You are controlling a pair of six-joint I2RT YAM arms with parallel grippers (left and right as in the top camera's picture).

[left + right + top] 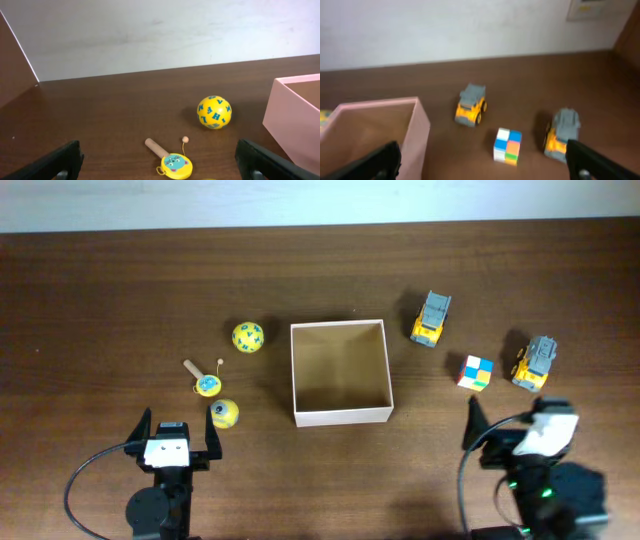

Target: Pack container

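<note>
Left gripper [177,430] and right gripper [515,425] both wide open on my feeds, holding nothing. Container [340,416] sits between them; yellow ball [247,337] to its left, colour cube [474,371] to its right.

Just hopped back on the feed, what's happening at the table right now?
Nothing is packed yet. The container sits empty mid-table. The left gripper and right gripper are both open and hold nothing, down at the near edge. Left of the container lie a yellow ball, a yellow rattle drum and a small yellow toy. Right of it are a toy truck, a colour cube and a second toy truck.
</note>
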